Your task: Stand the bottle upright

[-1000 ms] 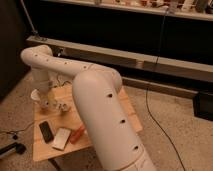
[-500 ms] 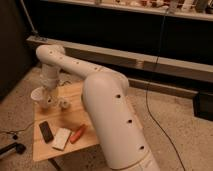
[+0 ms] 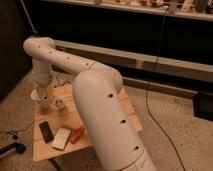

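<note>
the gripper (image 3: 46, 103), fingers pressed together with nothing we can make out between them, hangs low over the far-left part of the wooden table (image 3: 44, 151), just beside a short white cup (image 3: 36, 94). a flat white block lies on the camera side of the gripper, apart from it, between a black slab (image 3: 46, 131) and an orange-red object (image 3: 76, 134). its long axis runs on a slant, from the near table edge up toward the far right of the view.
</note>
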Robot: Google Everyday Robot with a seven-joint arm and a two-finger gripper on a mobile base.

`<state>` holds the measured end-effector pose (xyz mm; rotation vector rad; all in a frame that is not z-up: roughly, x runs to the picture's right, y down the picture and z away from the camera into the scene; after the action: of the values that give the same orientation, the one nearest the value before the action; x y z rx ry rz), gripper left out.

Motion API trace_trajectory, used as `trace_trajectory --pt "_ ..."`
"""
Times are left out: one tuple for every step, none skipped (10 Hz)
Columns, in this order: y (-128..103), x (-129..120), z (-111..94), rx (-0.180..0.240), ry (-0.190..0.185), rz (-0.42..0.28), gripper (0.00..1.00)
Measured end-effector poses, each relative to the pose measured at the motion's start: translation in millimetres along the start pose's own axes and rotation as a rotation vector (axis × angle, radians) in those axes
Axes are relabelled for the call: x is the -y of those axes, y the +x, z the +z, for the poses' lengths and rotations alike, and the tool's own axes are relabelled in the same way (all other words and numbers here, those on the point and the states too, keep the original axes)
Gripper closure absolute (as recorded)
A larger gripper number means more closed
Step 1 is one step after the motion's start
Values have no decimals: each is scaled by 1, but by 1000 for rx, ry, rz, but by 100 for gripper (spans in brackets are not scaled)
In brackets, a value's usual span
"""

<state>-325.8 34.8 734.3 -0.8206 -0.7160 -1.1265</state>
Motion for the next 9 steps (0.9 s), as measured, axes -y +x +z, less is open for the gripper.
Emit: trace_trajectory --pt "-2 0 -2 9 -15 13 100" --pt "-3 -1 1 24 -21 25 100" --pt "-4 -1 0 26 -18 26 100" --pt "-3 -2 0 27 -19 28 100" --pt "-3 -1 1 27 -20 27 100" --pt "-3 -1 1 27 -20 28 100" --pt "-3 -1 1 28 -20 27 100" --pt "-3 -2 1 27 -20 28 100" --pt "-3 -2 1 27 -20 28 100"
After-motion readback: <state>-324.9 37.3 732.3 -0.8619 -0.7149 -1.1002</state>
